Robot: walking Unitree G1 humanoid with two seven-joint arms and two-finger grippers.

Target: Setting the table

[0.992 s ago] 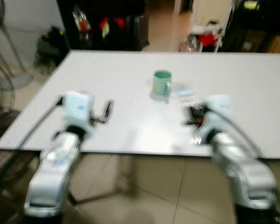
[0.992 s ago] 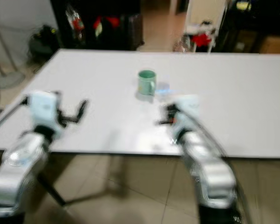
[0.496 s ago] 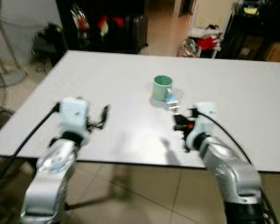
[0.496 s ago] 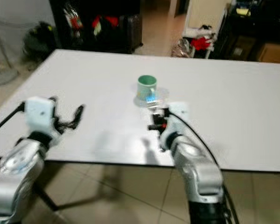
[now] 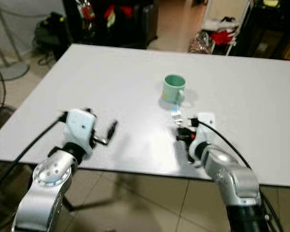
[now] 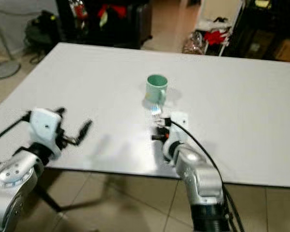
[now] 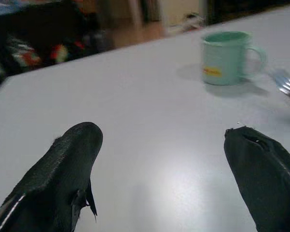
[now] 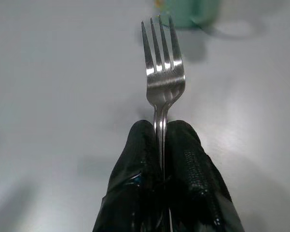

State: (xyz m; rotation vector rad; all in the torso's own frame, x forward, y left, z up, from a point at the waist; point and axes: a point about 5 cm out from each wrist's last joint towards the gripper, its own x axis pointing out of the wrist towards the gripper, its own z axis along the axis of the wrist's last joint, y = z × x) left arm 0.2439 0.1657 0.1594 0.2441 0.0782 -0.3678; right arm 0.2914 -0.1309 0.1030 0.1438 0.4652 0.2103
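Observation:
A mint-green mug (image 5: 173, 89) stands upright near the middle of the white table (image 5: 111, 77). My right gripper (image 5: 179, 129) is shut on the handle of a silver fork (image 8: 162, 77), whose tines point toward the mug just short of it; the fork (image 5: 175, 113) hangs low over the table. The mug (image 8: 188, 10) shows blurred beyond the tines in the right wrist view. My left gripper (image 5: 111, 131) is open over the table's near left part, with nothing between its fingers (image 7: 62, 169). The mug (image 7: 225, 57) stands ahead of it and to its right.
The table's front edge (image 5: 135, 170) runs just below both grippers, with tiled floor beneath. Dark furniture and bags (image 5: 106, 19) stand behind the table; a fan base (image 5: 7, 70) is at the far left.
The camera has shifted and sharpened. My right gripper with the fork has moved left and nearer the mug. The left gripper stays open but has moved lower.

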